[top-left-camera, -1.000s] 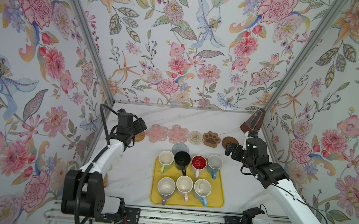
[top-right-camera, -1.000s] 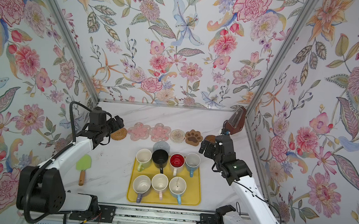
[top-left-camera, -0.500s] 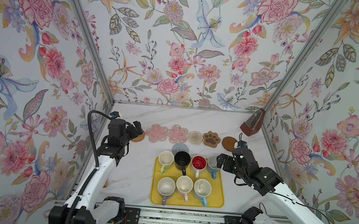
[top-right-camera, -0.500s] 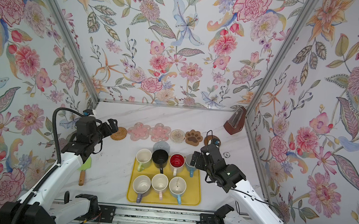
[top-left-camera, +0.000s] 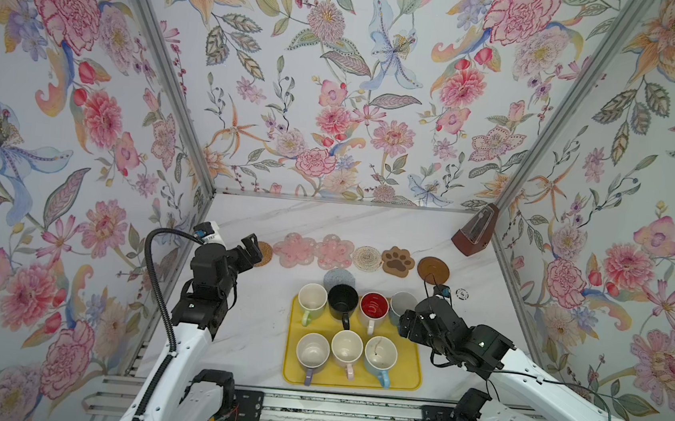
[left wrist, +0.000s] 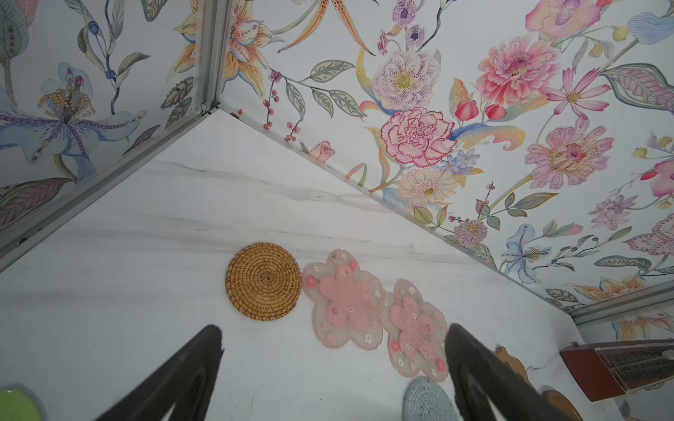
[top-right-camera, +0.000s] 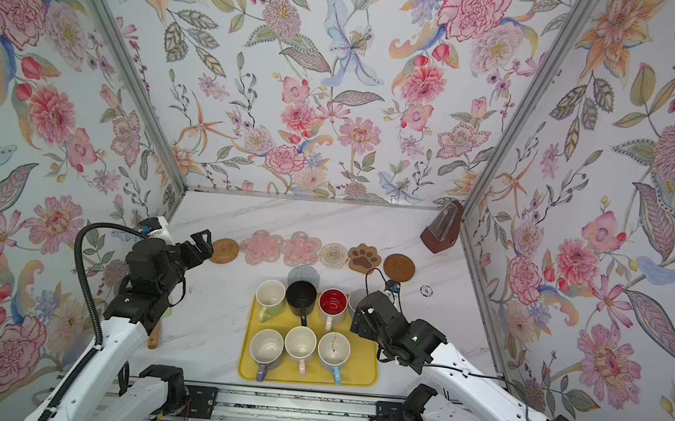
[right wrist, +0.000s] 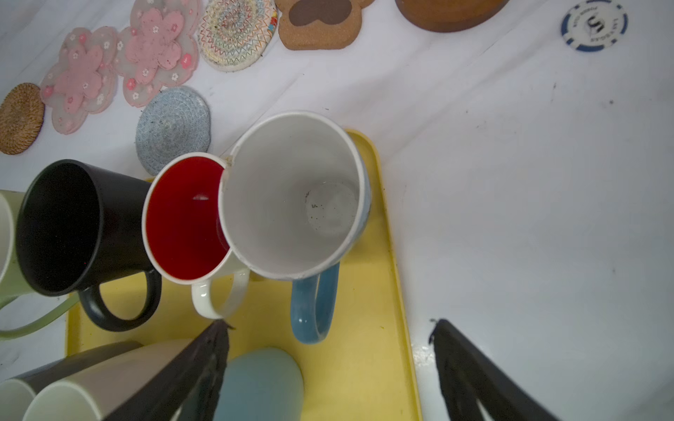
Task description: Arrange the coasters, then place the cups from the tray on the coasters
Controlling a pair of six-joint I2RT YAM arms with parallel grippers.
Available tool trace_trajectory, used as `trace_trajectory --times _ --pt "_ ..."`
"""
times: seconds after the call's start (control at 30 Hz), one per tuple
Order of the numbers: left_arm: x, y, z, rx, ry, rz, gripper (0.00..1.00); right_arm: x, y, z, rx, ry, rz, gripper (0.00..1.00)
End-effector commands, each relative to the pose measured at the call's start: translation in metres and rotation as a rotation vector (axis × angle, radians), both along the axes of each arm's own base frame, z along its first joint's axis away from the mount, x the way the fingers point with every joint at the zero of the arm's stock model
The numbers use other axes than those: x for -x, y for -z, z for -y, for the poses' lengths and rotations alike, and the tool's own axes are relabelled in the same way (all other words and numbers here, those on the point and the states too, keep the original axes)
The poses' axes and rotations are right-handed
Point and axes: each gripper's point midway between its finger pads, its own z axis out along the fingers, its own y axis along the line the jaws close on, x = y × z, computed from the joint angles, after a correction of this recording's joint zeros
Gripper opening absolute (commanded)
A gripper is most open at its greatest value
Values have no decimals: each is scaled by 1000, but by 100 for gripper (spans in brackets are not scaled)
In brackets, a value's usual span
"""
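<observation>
In both top views the left gripper (top-left-camera: 252, 249) is held at the table's 10 o'clock, empty. In the left wrist view its fingers (left wrist: 182, 368) are seen spread wide. Its tips are just beside the rattan coaster (top-right-camera: 224, 251).

From that coaster a row is laid toward 3 o'clock: left pink coaster (top-left-camera: 295, 250), right pink coaster (top-left-camera: 334, 252), woven coaster (top-left-camera: 367, 258), paw coaster (top-left-camera: 397, 261) and wooden coaster (top-left-camera: 433, 269). The two pink ones are overlapped slightly at their edges. The grey coaster (top-left-camera: 339, 279) is set out of the row, just past the 12 o'clock rim of the tray (top-left-camera: 409, 376).

The tray is placed at the table's 6 o'clock, and all seven mugs are stood on it with handles toward 6 o'clock. The far row is made up of green mug (top-left-camera: 312, 299), black mug (top-left-camera: 342, 301), red-lined mug (top-left-camera: 374, 306) and blue mug (right wrist: 291, 197). The near row is made up of lavender mug (top-left-camera: 312, 351), cream mug (top-left-camera: 346, 349) and front blue mug (top-left-camera: 380, 353).

The right gripper (right wrist: 330, 323) is held over the tray's 2 o'clock corner. Its jaws are parted on either side of the blue mug's handle and not clamped on it.

A chip (top-left-camera: 461, 293) is seen at 4 o'clock of the wooden coaster, and a metronome (top-left-camera: 473, 236) at the table's 1 o'clock corner.
</observation>
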Motion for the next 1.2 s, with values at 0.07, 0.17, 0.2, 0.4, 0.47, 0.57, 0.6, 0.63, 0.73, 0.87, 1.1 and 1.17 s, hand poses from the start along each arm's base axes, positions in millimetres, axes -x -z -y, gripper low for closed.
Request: trace_trajectory --times 0.07,0.17,0.2,0.4,0.47,0.57,0.6,0.63,0.73,0.87,1.1,1.17 --pt "0 10 -4 -21 -13 -23 97 -1 13 1 33 18 -12 77" --pt "0 13 -4 -23 -13 -38 97 -2 19 -2 36 14 -23 73" --pt "0 14 -5 -17 -16 -38 97 -3 19 -3 37 14 -23 72" --pt "1 17 -5 -10 -18 -28 97 -4 27 -7 47 7 -36 66" --pt "0 18 -3 -4 -11 -28 97 -3 31 -6 58 5 -43 65" --pt "-1 21 -4 -4 -15 -35 97 -4 37 -6 76 6 -52 62" --pt "-1 21 -4 -3 -17 -37 98 -3 39 -6 81 6 -57 60" --pt "-1 21 -4 0 -17 -39 98 -3 40 -6 85 5 -60 59" --pt "-1 21 -3 3 -16 -35 98 -3 44 -2 108 9 -64 53" --pt "0 23 -4 0 -21 -42 97 -3 45 0 121 5 -66 46" --pt "-2 20 -3 7 -16 -35 98 -5 46 -9 140 -21 -74 43" --pt "-3 21 -2 9 -10 -34 98 -5 48 -11 144 -28 -76 43"
